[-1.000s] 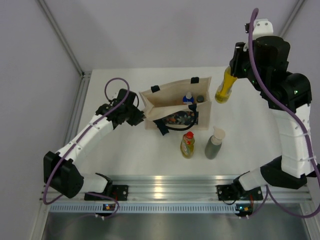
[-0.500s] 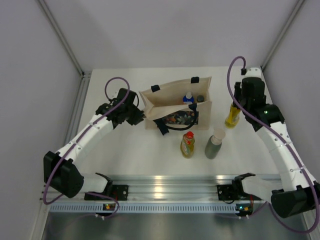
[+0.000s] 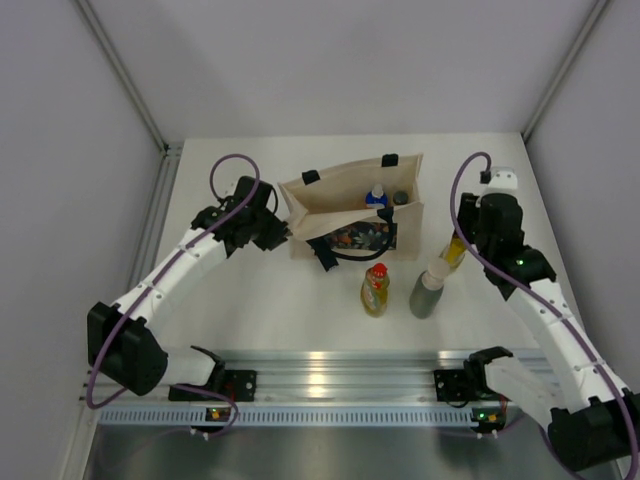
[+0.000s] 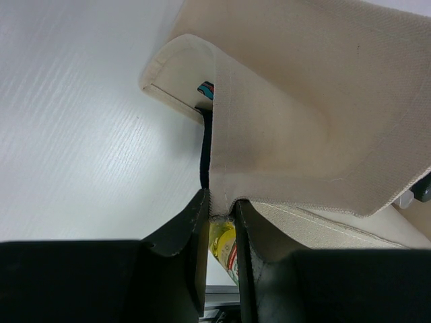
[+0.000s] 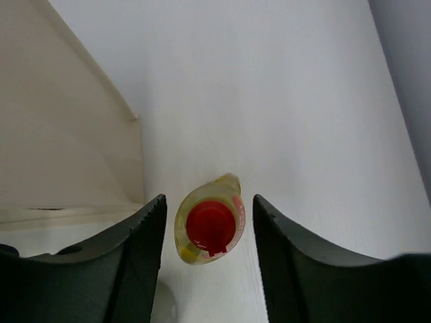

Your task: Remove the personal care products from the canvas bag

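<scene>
The beige canvas bag (image 3: 340,195) stands at mid-table, and its fabric (image 4: 303,128) fills the left wrist view. My left gripper (image 3: 283,233) (image 4: 221,207) is shut on the bag's left edge. Inside the bag show a blue-capped bottle (image 3: 377,196) and a dark-capped one (image 3: 400,198). A yellow bottle with a red cap (image 5: 210,226) (image 3: 455,250) stands on the table right of the bag. My right gripper (image 5: 209,203) (image 3: 462,238) hangs open over it, with a gap on each side. In front of the bag stand another yellow bottle (image 3: 375,289) and a grey-green bottle with a beige cap (image 3: 428,288).
The bag's black handle (image 3: 335,255) hangs over its floral front panel. The bag's side wall (image 5: 60,134) is just left of my right fingers. The aluminium rail (image 3: 320,365) runs along the near table edge.
My right arm came down from high at the back right and set the yellow bottle on the table right of the bag. Its jaws have opened off the bottle. The left arm held still.
</scene>
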Robot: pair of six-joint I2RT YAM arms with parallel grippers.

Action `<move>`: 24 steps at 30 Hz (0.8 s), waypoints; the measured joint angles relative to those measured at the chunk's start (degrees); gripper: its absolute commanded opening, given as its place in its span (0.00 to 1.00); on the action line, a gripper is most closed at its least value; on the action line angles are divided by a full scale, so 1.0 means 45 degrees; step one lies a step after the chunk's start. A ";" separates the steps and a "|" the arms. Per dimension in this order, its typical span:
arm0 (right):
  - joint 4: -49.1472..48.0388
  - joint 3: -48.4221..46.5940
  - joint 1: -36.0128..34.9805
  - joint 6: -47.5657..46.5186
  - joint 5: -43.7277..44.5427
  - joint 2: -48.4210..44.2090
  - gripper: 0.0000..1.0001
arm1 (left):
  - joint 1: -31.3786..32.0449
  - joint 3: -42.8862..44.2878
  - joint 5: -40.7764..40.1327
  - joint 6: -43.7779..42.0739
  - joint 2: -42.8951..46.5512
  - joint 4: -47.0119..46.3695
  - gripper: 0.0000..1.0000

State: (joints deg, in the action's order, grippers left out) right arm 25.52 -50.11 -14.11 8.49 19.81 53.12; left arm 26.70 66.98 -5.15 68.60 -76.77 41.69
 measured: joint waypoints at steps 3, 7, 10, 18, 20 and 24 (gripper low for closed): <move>-0.0447 -0.0053 0.0000 0.0044 -0.0005 -0.0199 0.60 | 0.0000 0.0049 0.0000 -0.0063 -0.0005 0.0024 0.00; -0.0408 -0.0597 0.0000 0.0010 -0.0092 -0.0185 0.61 | 0.0000 0.0151 -0.0044 -0.0301 -0.0010 0.0083 0.00; -0.0364 -0.1316 0.0000 -0.0010 -0.0209 0.0024 0.54 | 0.0000 0.0170 -0.0053 -0.0437 -0.0010 0.0087 0.00; 0.0146 -0.4265 -0.0151 0.0068 -0.1239 0.1545 0.40 | 0.0005 0.0194 -0.0107 -0.0651 -0.0010 0.0092 0.00; 0.0646 -0.5110 -0.0384 0.0223 -0.1579 0.2147 0.34 | 0.0005 0.0194 -0.0117 -0.0729 -0.0010 0.0087 0.00; 0.1394 -0.7242 -0.2069 0.0641 -0.2108 0.3891 0.32 | 0.0087 0.0287 -0.0291 -0.0937 -0.0005 0.0097 0.00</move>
State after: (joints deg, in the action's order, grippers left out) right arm 31.79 -82.70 -23.42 11.38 10.33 70.63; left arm 27.09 68.27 -6.46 64.38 -76.79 42.13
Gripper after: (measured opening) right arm 0.329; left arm 0.233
